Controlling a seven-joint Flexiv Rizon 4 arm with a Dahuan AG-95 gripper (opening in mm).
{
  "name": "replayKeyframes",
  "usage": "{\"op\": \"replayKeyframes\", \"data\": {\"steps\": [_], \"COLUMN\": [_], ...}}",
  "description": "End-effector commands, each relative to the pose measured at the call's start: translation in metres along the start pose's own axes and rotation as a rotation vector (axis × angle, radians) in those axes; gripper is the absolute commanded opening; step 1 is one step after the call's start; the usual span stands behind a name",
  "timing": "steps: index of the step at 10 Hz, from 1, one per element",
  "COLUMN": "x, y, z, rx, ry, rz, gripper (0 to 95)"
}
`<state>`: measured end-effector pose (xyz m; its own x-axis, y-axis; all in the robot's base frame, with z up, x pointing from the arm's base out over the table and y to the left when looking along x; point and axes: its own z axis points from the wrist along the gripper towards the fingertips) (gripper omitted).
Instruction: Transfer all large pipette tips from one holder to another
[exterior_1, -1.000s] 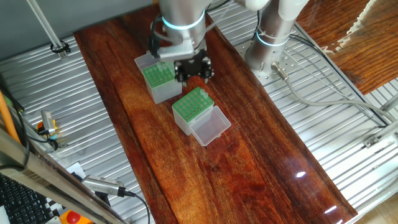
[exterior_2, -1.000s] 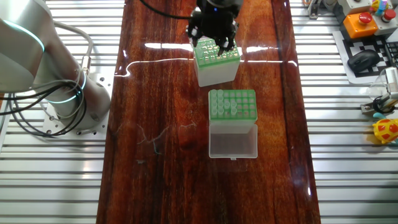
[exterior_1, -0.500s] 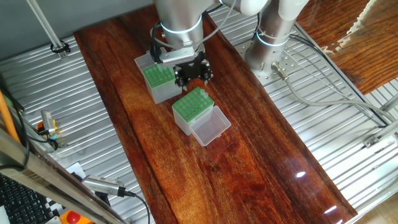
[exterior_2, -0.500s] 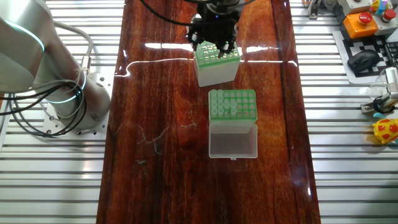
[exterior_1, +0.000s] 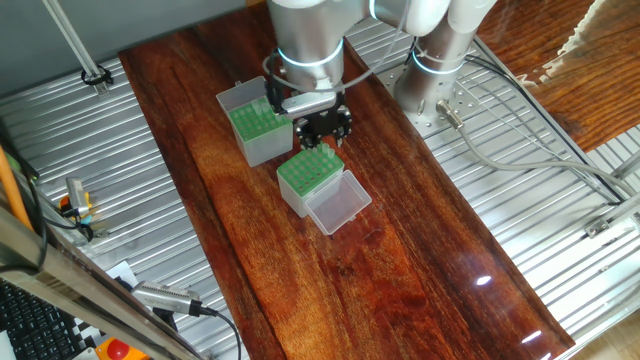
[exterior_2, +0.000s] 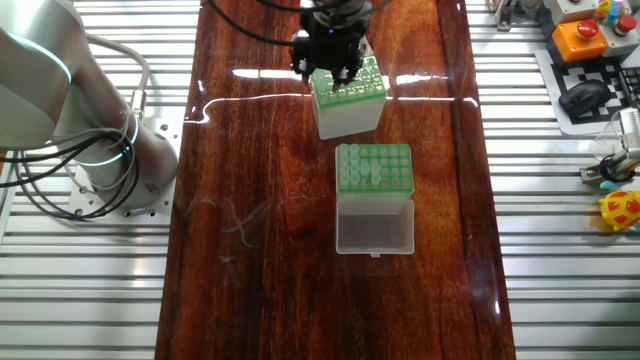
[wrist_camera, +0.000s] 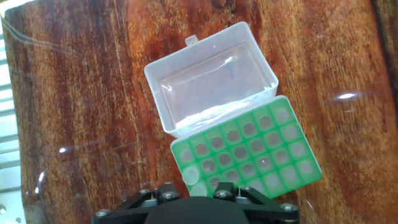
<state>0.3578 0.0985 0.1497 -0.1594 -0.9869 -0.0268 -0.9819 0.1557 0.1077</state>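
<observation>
The gripper (exterior_1: 322, 128) hangs over the edge of the box nearer the middle of the table — whether its fingers are released or clenched cannot be told. Bare tabletop (exterior_1: 400, 260) lies beyond both boxes. All three views show the clear lid (wrist_camera: 208, 78) hollow, with pipette tips (wrist_camera: 190, 176) racked beside it.
</observation>
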Motion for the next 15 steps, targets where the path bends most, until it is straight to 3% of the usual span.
{"op": "replayKeyframes", "data": {"steps": [1, 2, 3, 4, 9, 15], "x": [0.003, 0.004, 0.004, 0.005, 0.007, 0.015], "y": [0.003, 0.004, 0.005, 0.005, 0.003, -0.002], "z": [0.001, 0.002, 0.003, 0.004, 0.002, -0.010], "rx": [0.008, 0.015, 0.020, 0.021, 0.020, 0.010], "ry": [0.004, 0.006, 0.009, 0.007, -0.004, -0.034], "rz": [-0.004, -0.003, -0.001, 0.000, 0.032, 0.036], "gripper": [38.0, 19.0, 19.0, 0.0, 0.0, 0.0]}}
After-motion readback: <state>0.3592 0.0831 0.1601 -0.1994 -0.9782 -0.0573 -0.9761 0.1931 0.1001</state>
